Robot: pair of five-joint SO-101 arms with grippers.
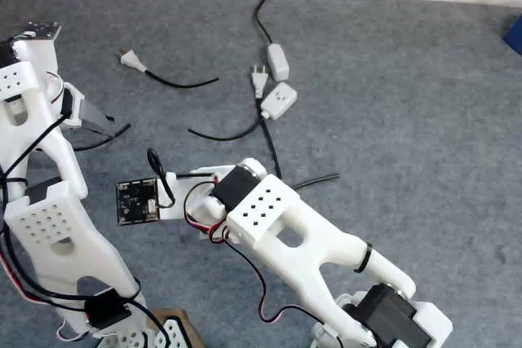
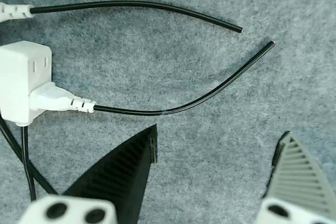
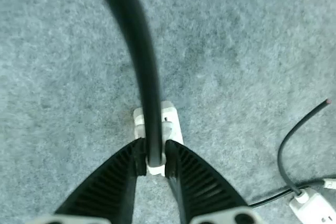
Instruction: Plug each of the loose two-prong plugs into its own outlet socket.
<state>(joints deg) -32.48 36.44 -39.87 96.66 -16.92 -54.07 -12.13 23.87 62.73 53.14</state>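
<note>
— What is the right gripper (image 3: 155,149) doing?
— Its fingers (image 3: 121,182) are pressed in on a black cord (image 3: 137,61), pinching it just behind a white plug (image 3: 172,124); the plug sits at the fingertips at a white outlet block; I cannot tell whether it touches.
— And the left gripper (image 2: 220,132)?
— Its fingers (image 2: 128,166) are spread wide; they hold nothing and touch nothing; near them is a white outlet block (image 2: 21,77) with a plugged-in plug (image 2: 52,98) seated in its side.
— Are there other plugs?
— From above, a loose plug (image 1: 129,59) lies well apart from that block; a bare-pronged plug (image 1: 259,79) lies well off to its right, near a second outlet (image 1: 278,61).
</note>
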